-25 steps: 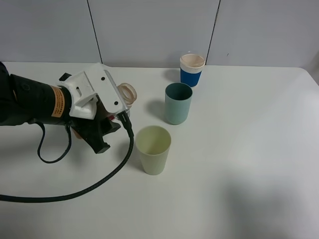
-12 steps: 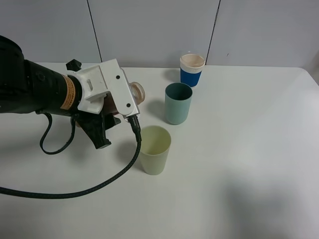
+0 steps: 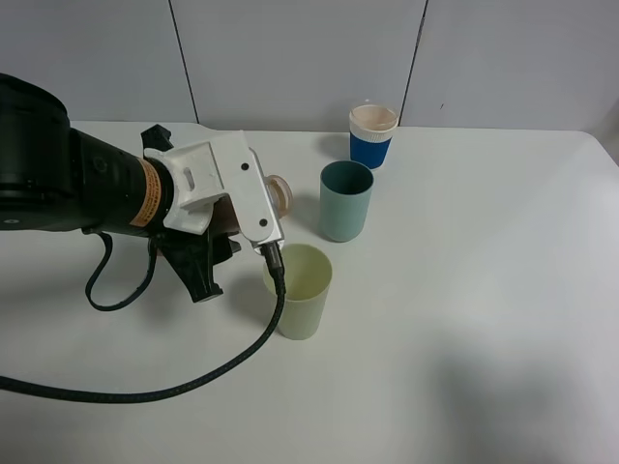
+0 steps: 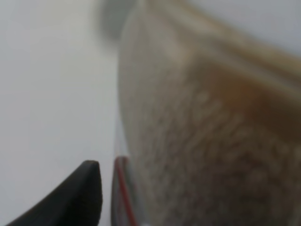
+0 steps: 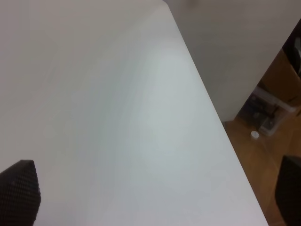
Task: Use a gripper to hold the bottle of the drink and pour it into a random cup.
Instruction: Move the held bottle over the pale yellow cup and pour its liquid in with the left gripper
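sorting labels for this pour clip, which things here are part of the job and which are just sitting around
Part of the job:
- left gripper, shut on the bottle
- drink inside it
- pale yellow-green cup, next to the gripper

Just standing by:
- teal cup
- blue cup with cream rim, farthest back on the table

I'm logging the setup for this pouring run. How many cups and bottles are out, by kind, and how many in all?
Cups: 3 (yellow-green cup, teal cup, blue cup)
Bottles: 1 (bottle)
Total: 4
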Controlling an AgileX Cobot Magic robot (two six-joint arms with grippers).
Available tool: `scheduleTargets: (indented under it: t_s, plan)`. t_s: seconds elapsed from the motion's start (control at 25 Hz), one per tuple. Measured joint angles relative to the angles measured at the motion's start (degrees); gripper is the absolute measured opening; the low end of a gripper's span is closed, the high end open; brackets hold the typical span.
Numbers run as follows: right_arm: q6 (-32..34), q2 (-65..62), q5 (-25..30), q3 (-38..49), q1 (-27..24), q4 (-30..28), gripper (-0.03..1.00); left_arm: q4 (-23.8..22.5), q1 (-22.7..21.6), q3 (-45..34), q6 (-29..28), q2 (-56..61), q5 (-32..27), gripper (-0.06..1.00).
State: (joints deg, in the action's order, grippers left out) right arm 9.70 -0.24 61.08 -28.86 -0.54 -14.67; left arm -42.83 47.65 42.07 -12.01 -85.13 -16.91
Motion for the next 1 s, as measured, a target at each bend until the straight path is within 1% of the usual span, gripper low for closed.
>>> scheduleTargets:
  t_s: [0.72, 0.84, 1.0]
  plan:
    - [0.0, 0.0, 0.0, 0.0, 0.0, 0.0, 1.0, -3.9, 0.5, 2.0, -0.6, -4.3, 0.1, 0.54]
    - [0.0, 0.0, 0.0, 0.0, 0.0, 0.0, 1.0, -5.3, 1.8, 2.0, -0.6, -4.3, -0.7, 0.54]
    - [0.0, 0.0, 0.0, 0.0, 0.0, 0.0, 1.0, -5.6, 2.6, 2.0, -0.6, -4.3, -1.9, 0.54]
